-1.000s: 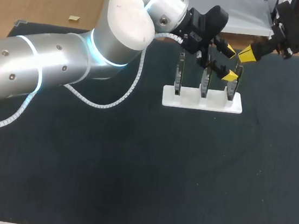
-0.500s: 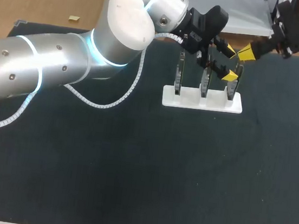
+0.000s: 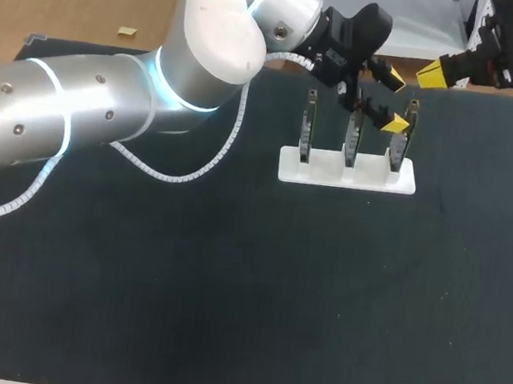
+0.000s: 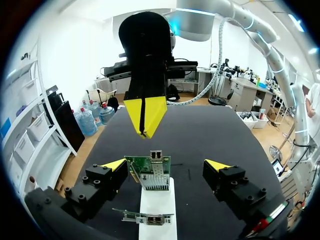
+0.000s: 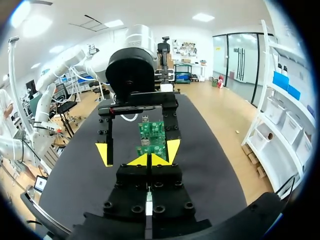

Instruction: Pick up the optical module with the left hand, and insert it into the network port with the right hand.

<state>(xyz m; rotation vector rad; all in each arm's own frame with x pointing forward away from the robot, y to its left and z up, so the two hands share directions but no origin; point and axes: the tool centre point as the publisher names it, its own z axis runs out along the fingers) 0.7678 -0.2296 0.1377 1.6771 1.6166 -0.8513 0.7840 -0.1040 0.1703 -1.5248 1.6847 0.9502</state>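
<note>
Three green port boards (image 3: 307, 128) stand upright in one white stand (image 3: 370, 180) on the dark counter (image 3: 225, 291). The left tool (image 3: 393, 101) hangs wide open astride one board, gripping nothing. Just ahead of it, the right tool (image 3: 430, 75) has its tips pressed together; I can't tell whether anything is pinched between them.

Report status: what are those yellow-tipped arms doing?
Left jaws open, lined up on upright green circuit board on white stand. Right jaws shut, beyond it. Optical module unseen. Second board under left jaws.
</note>
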